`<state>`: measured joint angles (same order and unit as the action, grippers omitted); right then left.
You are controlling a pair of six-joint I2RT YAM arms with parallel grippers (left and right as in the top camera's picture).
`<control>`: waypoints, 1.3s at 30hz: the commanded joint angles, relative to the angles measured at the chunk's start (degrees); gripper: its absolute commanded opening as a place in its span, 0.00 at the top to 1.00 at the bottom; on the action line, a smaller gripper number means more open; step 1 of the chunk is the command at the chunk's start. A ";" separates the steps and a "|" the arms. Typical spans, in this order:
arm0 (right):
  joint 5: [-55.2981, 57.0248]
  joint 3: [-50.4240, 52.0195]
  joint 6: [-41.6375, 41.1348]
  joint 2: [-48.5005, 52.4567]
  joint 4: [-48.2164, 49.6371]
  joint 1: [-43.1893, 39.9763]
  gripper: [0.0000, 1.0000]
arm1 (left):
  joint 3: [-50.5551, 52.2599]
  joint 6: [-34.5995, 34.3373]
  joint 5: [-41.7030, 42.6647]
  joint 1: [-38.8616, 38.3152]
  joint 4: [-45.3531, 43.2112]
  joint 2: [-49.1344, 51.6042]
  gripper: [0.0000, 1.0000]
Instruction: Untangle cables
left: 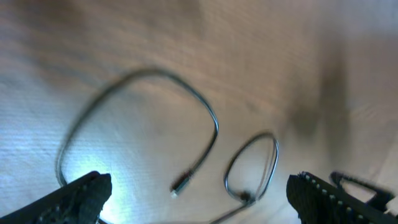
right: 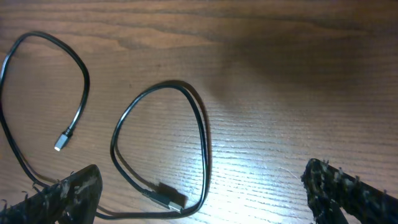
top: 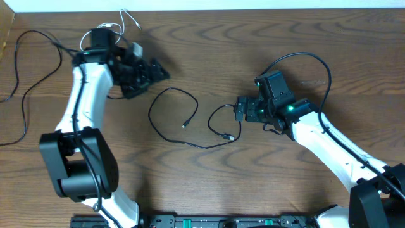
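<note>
You're running both hands empty. Your right gripper (top: 239, 109) is sitting wide open, gripping nothing. The black cable (top: 166, 136) is lying flat on the table (top: 209, 50) just beside the right gripper, on the side toward the left arm. Its small loop (right: 158, 143) is curling right in front of the right gripper, with one plug (right: 168, 199) lying near the fingertips. Its big loop is lying farther out. Your left gripper (top: 152, 71) is also gaping wide, nothing in it, well apart from the right gripper, across the cable. The white cable (top: 126, 17) is lying far from the right gripper, beyond the left arm.
</note>
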<state>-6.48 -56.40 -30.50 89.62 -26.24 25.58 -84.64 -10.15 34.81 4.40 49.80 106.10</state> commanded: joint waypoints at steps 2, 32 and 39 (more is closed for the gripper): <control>0.92 0.02 -0.96 0.39 0.13 -0.74 0.01 | 0.07 -1.79 -8.02 -4.92 5.75 0.81 0.04; 6.91 0.00 -0.76 0.33 -9.77 -22.12 0.01 | 12.31 -0.66 -28.28 -29.59 -11.39 1.42 0.18; 8.04 0.00 -0.72 0.33 -10.64 -24.44 0.01 | 12.57 3.43 -28.22 -29.94 -11.37 5.01 0.17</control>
<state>-0.14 -56.40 -31.59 89.62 -36.69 1.54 -72.55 -9.76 7.57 -25.67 38.41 108.20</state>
